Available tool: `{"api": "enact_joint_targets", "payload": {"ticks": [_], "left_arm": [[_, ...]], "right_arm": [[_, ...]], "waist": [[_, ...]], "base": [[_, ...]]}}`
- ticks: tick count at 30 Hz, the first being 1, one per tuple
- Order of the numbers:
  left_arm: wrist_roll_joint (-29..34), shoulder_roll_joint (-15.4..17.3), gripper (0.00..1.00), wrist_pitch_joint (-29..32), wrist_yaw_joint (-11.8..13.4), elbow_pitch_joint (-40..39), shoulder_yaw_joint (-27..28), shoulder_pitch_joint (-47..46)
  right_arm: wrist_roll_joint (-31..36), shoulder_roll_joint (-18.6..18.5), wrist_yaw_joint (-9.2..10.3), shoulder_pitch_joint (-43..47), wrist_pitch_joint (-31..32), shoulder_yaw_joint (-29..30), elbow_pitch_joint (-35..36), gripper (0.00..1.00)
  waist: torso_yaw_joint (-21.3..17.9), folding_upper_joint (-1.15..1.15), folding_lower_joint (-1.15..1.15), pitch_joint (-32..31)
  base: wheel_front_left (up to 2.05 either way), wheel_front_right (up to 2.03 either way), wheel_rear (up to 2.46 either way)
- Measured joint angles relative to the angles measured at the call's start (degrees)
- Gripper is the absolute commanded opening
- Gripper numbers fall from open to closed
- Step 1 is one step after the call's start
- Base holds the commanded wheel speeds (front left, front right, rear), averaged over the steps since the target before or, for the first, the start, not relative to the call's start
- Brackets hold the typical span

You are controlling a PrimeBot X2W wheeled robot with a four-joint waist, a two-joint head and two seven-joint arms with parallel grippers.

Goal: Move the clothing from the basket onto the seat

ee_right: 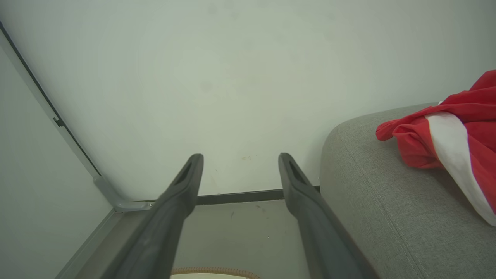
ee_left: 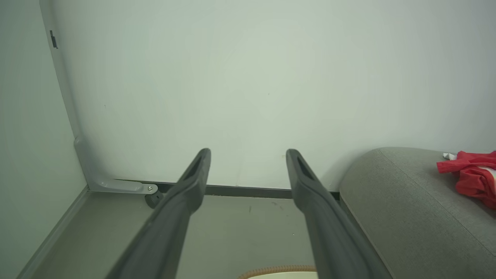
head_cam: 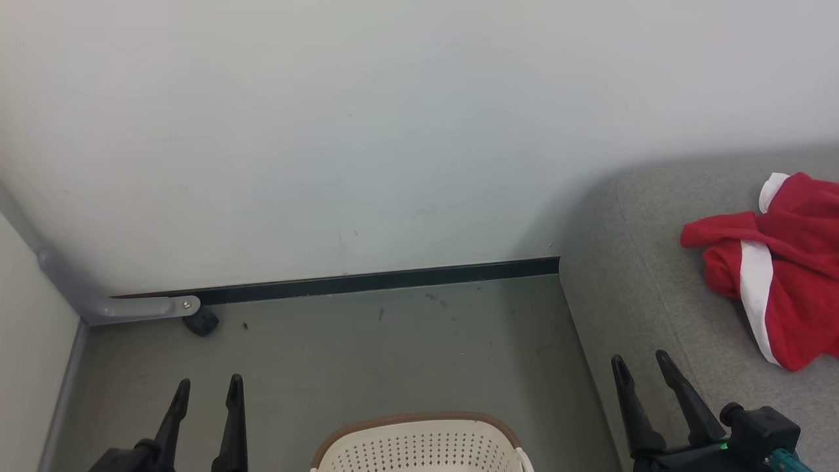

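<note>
As clothing (head_cam: 786, 262) lies on seat (head_cam: 655, 314), beyond right pincer (head_cam: 639, 357), left pincer (head_cam: 210, 379) farther, both spread, empty.

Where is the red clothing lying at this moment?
In the head view the clothing lies crumpled on the seat at the far right, beyond the right gripper and well apart from the basket at the bottom edge.

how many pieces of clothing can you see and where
1: the red and white clothing lies on the grey seat, at the robot's right. The basket is mostly cut off, so more could be hidden inside.
</note>
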State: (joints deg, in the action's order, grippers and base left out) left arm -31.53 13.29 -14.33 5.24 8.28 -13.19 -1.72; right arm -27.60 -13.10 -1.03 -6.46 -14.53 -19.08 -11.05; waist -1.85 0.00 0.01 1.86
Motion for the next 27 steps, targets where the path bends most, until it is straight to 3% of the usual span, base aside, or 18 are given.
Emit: {"api": "enact_joint_targets", "payload": {"ticks": [26,27], "left_arm": [[2.4,-2.3,1.00,-0.1,-3.7,0.6,3.2,0.0],[2.5,-2.4,0.00,-0.1,-4.0,0.7,3.2,0.0]], "right_arm": [[2.8,2.0,-2.01,0.0,0.0,2.4,0.0,1.00],[2.9,2.0,-2.01,0.0,0.0,2.4,-0.2,0.00]], "waist": [[-0.2,0.00,0.00,0.7],[-0.2,0.00,0.00,0.7]], "base": [[0.00,0.00,0.00],[0.00,0.00,0.00]]}}
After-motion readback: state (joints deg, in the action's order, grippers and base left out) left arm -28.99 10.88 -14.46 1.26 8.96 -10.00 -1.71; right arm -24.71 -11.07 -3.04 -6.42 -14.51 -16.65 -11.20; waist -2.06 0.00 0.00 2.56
